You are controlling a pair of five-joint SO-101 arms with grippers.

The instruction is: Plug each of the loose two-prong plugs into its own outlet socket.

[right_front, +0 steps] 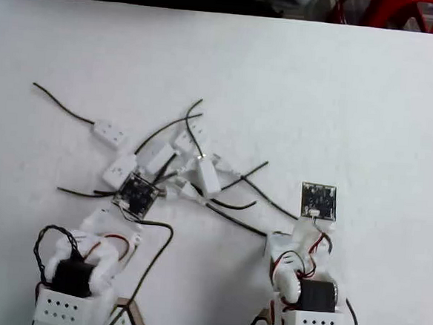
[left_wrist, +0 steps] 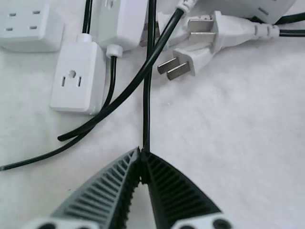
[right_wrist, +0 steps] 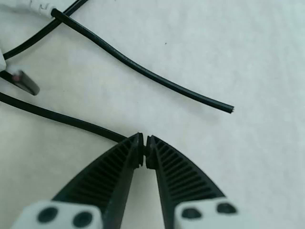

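Several white outlet sockets and plugs on black cords lie tangled mid-table, among them one socket [right_front: 108, 133] off to the left and another [right_front: 208, 175] in the pile. My left gripper [left_wrist: 141, 153] is shut at the pile's near edge. A black cord [left_wrist: 147, 109] runs straight up to its tips; whether it is pinched I cannot tell. Just ahead lie a white socket [left_wrist: 76, 78] and two loose two-prong plugs [left_wrist: 183, 64], [left_wrist: 209, 28]. My right gripper [right_wrist: 144, 145] is shut over bare table right of the pile. A black cord [right_wrist: 57, 117] runs in between its fingertips.
A cut cord end [right_wrist: 231, 109] lies just ahead of the right gripper, and a plug's prong [right_wrist: 24, 82] lies well off to the left. More sockets [left_wrist: 28, 26] sit farther off. The white table [right_front: 339, 104] stretches back to a dark far edge with red chair legs [right_front: 390, 11].
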